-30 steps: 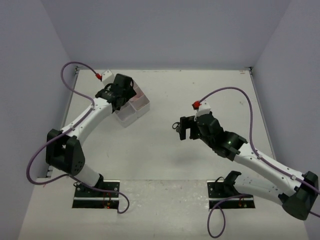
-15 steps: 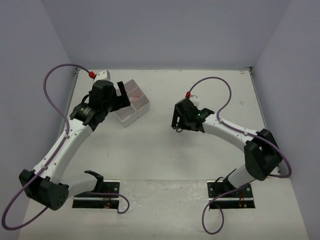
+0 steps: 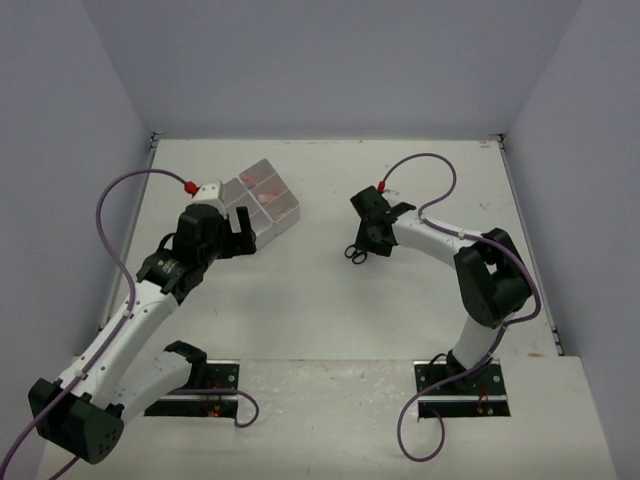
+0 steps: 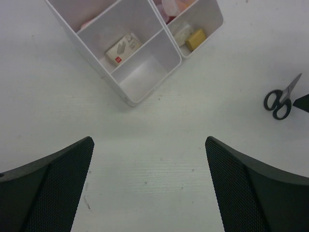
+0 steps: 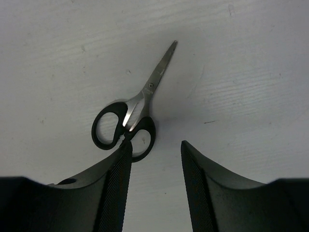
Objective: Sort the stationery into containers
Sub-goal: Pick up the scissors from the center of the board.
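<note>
Erasers (image 4: 124,48) sat in bins (image 4: 142,77); scissors (image 5: 133,113) lay unsorted on worktop (image 5: 241,72) at four o'clock from them, right tool (image 5: 155,147) half-apart beside them, left tool (image 4: 148,142) wide apart.

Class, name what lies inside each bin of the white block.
Middle bin: a white eraser. Right bin: a beige eraser beside a white one. Far bins show pink and orange bits; the frame's edge hides the rest.

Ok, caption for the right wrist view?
Black-handled scissors lie closed on the table, at the jaws of the right gripper.
</note>
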Controlling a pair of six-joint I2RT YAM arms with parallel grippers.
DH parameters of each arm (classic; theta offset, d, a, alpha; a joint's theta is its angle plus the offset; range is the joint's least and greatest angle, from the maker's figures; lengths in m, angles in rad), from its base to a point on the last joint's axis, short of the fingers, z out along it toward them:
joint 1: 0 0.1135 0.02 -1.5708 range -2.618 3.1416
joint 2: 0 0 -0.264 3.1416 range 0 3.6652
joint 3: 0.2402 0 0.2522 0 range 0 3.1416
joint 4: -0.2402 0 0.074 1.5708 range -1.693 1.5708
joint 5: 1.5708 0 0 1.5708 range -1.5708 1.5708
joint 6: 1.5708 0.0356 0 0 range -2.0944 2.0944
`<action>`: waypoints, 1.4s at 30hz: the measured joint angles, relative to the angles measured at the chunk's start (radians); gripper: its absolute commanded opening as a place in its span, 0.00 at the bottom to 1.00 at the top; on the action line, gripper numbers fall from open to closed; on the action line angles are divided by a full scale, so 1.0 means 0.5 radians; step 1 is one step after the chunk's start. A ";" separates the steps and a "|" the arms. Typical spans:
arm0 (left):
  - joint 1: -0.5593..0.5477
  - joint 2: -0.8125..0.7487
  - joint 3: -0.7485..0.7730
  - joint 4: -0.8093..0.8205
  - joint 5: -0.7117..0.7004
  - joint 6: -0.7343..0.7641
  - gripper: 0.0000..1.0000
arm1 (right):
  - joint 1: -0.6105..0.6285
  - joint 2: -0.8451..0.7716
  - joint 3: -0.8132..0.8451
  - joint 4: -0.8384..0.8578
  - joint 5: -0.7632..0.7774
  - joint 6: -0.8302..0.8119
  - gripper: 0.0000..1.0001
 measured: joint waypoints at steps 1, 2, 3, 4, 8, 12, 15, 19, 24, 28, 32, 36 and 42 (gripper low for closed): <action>0.000 0.036 -0.021 -0.001 0.033 0.000 1.00 | 0.001 0.024 0.000 -0.001 -0.005 0.000 0.45; 0.000 0.051 -0.034 0.000 0.058 0.006 1.00 | 0.002 0.043 0.000 -0.002 -0.014 0.002 0.45; 0.000 0.059 -0.045 0.000 0.081 0.012 1.00 | 0.003 0.060 0.000 -0.003 -0.023 0.004 0.45; 0.000 0.056 -0.050 0.001 0.097 0.016 1.00 | 0.003 0.073 0.000 -0.002 -0.028 0.006 0.45; 0.000 0.015 -0.051 0.036 0.140 0.031 1.00 | 0.003 0.113 0.000 0.009 -0.045 0.015 0.42; 0.000 -0.003 -0.051 0.062 0.178 0.032 1.00 | 0.003 0.159 0.008 0.042 -0.089 0.023 0.29; 0.000 -0.003 -0.051 0.072 0.194 0.033 1.00 | 0.003 0.171 0.015 0.056 -0.101 0.023 0.15; 0.000 -0.005 -0.051 0.082 0.198 0.033 1.00 | 0.002 0.168 -0.001 0.078 -0.106 0.030 0.00; 0.000 -0.005 -0.051 0.096 0.243 0.034 1.00 | 0.003 0.121 -0.077 0.170 -0.134 0.023 0.00; 0.001 -0.006 -0.058 0.137 0.397 0.013 1.00 | 0.026 0.023 -0.208 0.263 -0.200 -0.009 0.00; 0.001 -0.024 -0.177 0.352 0.697 -0.129 1.00 | 0.083 -0.198 -0.412 0.324 -0.298 -0.046 0.00; -0.047 -0.052 -0.488 0.817 1.008 -0.396 0.99 | 0.115 -0.457 -0.492 0.384 -0.424 -0.036 0.00; -0.485 0.127 -0.619 1.282 1.049 -0.646 0.97 | 0.210 -0.771 -0.494 0.542 -0.506 0.114 0.00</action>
